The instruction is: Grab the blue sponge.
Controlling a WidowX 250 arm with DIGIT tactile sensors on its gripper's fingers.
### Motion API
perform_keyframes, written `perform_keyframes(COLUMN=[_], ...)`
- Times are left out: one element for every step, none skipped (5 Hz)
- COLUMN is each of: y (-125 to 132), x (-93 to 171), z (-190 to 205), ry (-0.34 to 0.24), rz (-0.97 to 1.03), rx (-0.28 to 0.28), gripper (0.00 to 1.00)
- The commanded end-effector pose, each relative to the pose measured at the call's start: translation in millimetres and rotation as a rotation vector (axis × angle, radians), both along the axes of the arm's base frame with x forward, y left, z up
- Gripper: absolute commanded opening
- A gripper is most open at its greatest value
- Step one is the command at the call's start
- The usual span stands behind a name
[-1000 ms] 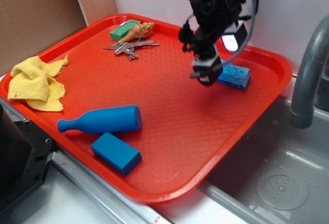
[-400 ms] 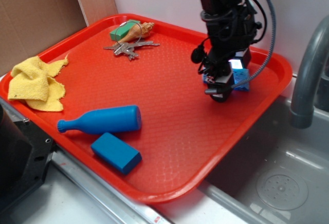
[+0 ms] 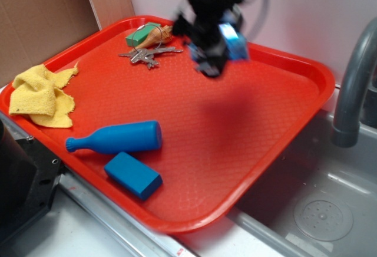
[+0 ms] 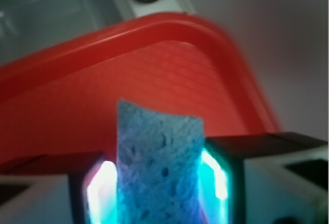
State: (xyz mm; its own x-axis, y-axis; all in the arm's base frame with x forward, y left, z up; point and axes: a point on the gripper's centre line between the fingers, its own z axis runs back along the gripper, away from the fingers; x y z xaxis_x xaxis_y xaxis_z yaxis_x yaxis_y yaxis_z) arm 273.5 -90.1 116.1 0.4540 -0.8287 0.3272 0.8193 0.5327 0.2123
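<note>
Up off the tray floor goes the blue sponge [image 3: 237, 45], which a moment ago sat low by the right rim; now it is in the air over the back middle of the red tray [image 3: 247, 168], and the spot where it lay is bare. The gripper [image 3: 219, 49] has swung left with it and looks blurry in the outside view. Nearest the front, a smooth blue block [image 3: 133, 175] lies close to the front rim, and a blue bottle-shaped pin [image 3: 116, 137] lies on its side just behind it; neither has moved. To the left, a yellow cloth [image 3: 40, 97] sits bunched against the left rim. The middle and right side of the tray floor are open, with lots of room out to the raised rim. Past the right rim are a grey sink [image 3: 321, 207] and a grey tap [image 3: 352, 86]. Farther back, keys [image 3: 148, 54], a green thing [image 3: 139, 36] and a shell [image 3: 162, 32] sit near the back rim, just left of the gripper. In the wrist view the sponge [image 4: 158, 165] stands between the two fingers [image 4: 229, 175], squeezed tight on both sides, its top edge bent a little, with the tray's curved corner [image 4: 226, 54] behind it.
</note>
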Motion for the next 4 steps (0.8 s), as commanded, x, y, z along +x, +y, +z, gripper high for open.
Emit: perform_keyframes(y=[64, 68, 69, 86], x=[-10, 1, -25, -34], z=[43, 42, 51, 64], ry=[0.013, 0.121, 0.219, 0.221], rz=[0.495, 0.742, 0.988, 1.235], rx=[-0.034, 0.061, 0.088, 0.032], gripper=[0.00, 0.00, 0.00, 0.00])
